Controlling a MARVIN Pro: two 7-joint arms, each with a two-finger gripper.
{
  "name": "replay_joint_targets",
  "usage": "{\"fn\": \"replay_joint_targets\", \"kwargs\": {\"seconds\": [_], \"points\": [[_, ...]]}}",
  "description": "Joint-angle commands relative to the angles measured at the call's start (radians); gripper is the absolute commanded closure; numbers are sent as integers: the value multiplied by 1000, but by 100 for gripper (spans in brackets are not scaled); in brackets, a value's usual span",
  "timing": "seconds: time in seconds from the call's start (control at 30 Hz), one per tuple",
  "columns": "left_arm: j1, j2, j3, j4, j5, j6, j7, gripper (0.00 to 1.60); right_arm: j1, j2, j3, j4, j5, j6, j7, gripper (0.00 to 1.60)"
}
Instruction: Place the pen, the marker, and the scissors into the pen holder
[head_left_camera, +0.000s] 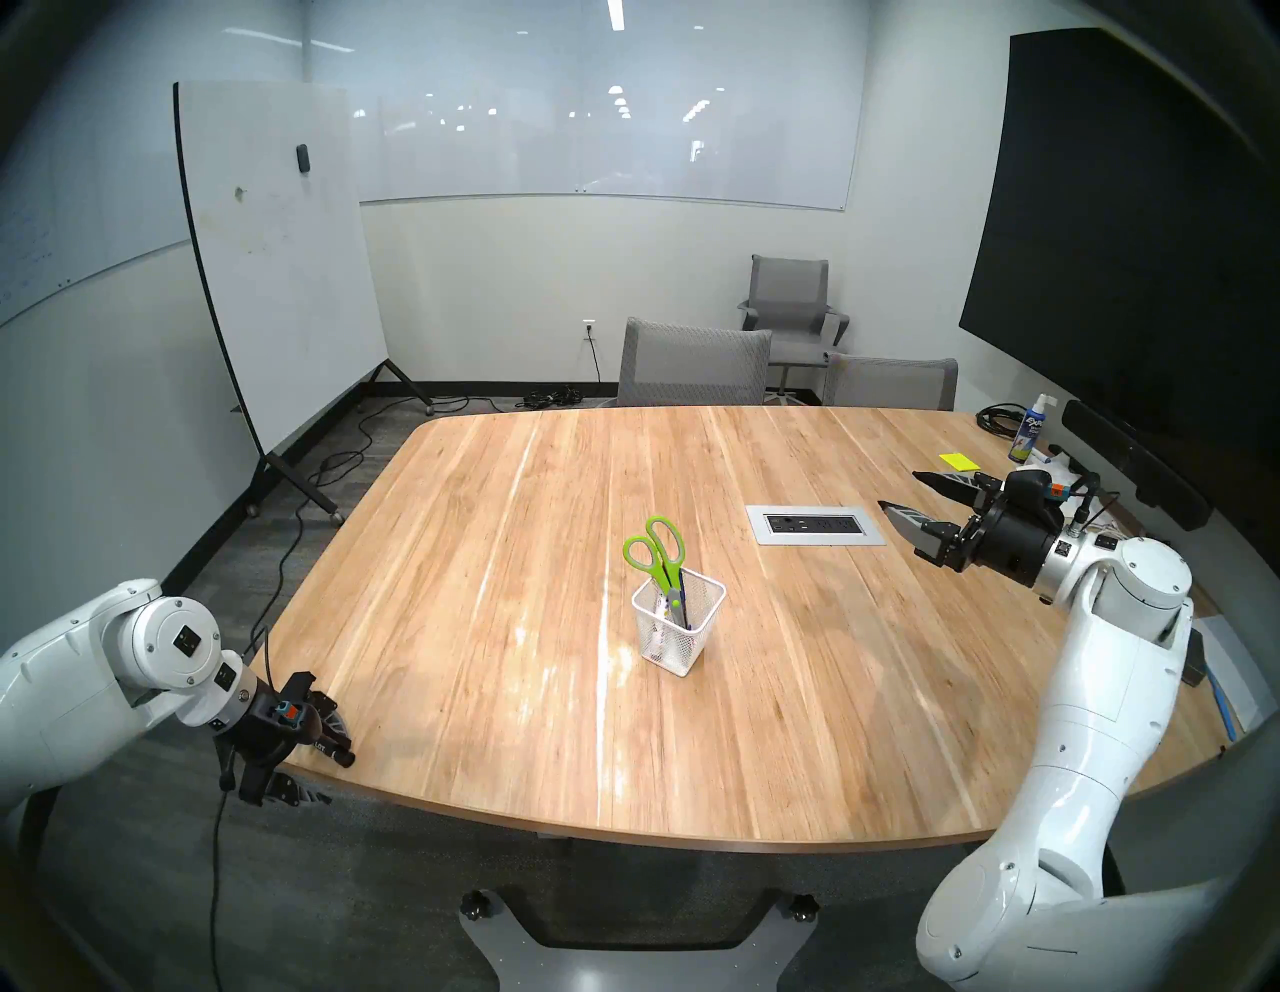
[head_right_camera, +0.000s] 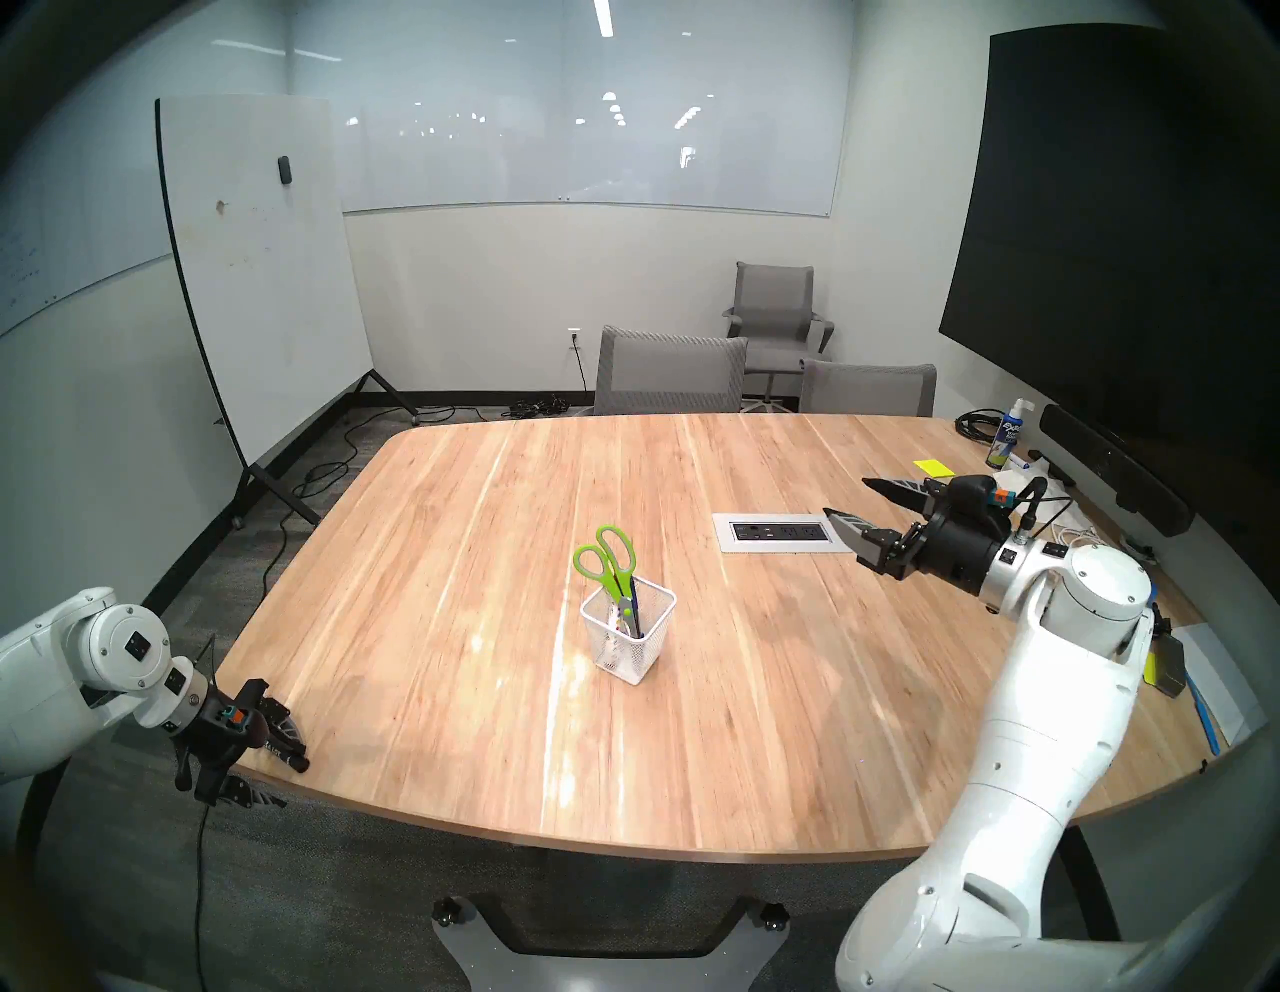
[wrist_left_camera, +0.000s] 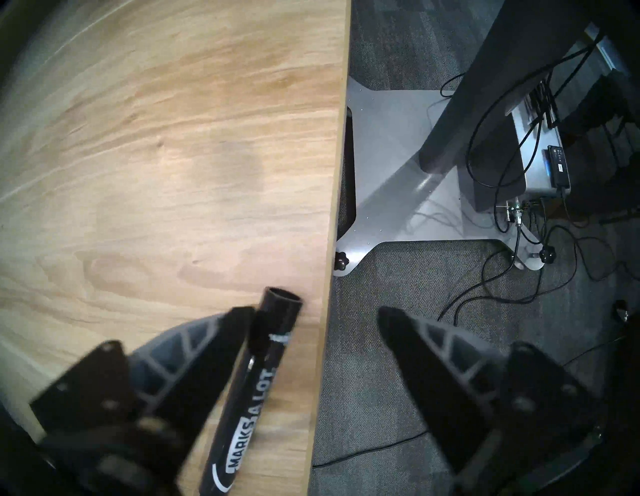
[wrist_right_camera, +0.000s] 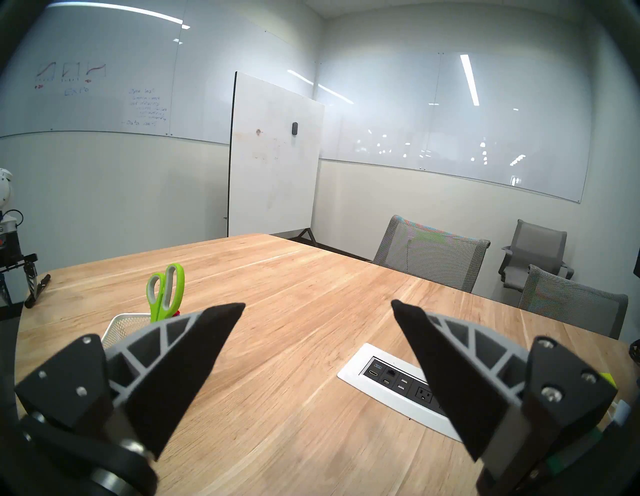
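Note:
The white mesh pen holder (head_left_camera: 679, 641) stands mid-table. Green-handled scissors (head_left_camera: 654, 551) stand in it, blades down, beside the slim blue pen (head_left_camera: 683, 590). A red tip (wrist_right_camera: 177, 313) shows at the holder's rim (wrist_right_camera: 119, 320) beside the scissors (wrist_right_camera: 166, 289). A black marker (wrist_left_camera: 256, 381) lies along the table's near-left edge. My left gripper (wrist_left_camera: 315, 311) is open astride it: one finger rests against the marker (head_left_camera: 336, 753), the other hangs past the table edge. My right gripper (head_left_camera: 900, 490) hovers open and empty at the right, well away from the holder.
A recessed power outlet panel (head_left_camera: 815, 525) sits in the table below my right gripper. A spray bottle (head_left_camera: 1026, 433), a yellow sticky note (head_left_camera: 959, 460) and cables lie at the far right. Grey chairs (head_left_camera: 692, 364) line the far side, and a rolling whiteboard (head_left_camera: 277, 263) stands left.

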Motion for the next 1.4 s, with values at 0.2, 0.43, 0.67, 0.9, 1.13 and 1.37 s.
{"fn": "replay_joint_targets", "kwargs": {"seconds": [0.2,0.43,0.67,0.9,1.13,1.37], "points": [[-86,-15,11,6,-6,-5,-65,160,14,-2,-1,-15,9,1,2,0],[-143,-14,0,-12,-16,22,-109,160,14,-1,-1,-14,9,0,2,0],[-201,-59,-16,-19,-63,89,-124,160,14,-1,-2,-14,9,0,2,0],[-279,-141,-31,-16,-117,175,-112,160,14,-1,-2,-14,8,0,2,0],[-355,-223,-31,6,-128,230,-80,160,14,-1,-2,-14,8,0,2,0],[-407,-291,-39,38,-188,276,-26,160,14,-1,-2,-14,8,0,2,0]]}}
